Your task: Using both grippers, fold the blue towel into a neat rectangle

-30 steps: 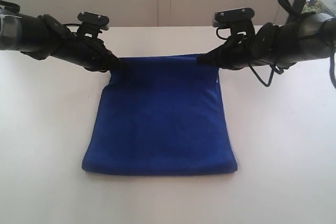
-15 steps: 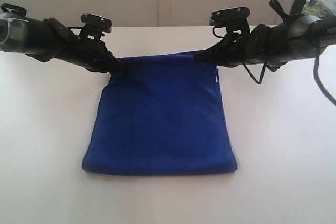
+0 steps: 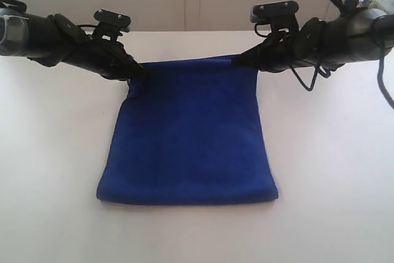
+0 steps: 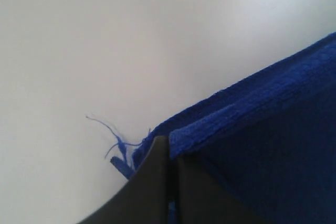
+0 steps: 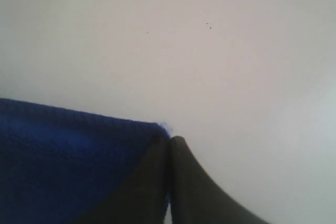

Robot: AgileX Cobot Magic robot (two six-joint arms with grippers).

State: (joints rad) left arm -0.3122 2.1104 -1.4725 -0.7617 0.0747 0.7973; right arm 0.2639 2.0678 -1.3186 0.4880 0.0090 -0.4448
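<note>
The left gripper [image 3: 139, 71] reaches in from the left side of the exterior view. Its jaws are pressed together on the far left corner of the blue towel [image 3: 191, 140]. The left wrist view shows the two dark fingertips [image 4: 155, 156] nearly meeting, two layers of cloth edge pinched between them, and a few loose threads [image 4: 107, 132] trailing from the corner over the white table [image 3: 49, 164].

The towel lies doubled in the middle of the table. Its rounded fold faces the near side and its open edges the far side.

The right gripper [image 3: 238, 61] comes in from the right. It is likewise clamped tight, on the towel's far right corner. In its wrist view the fingers close right at the corner's tip.

Both arms run off the frame edges. In the exterior view the black jaw tips merge with the dark cloth. The pinched corners are raised off the table.
</note>
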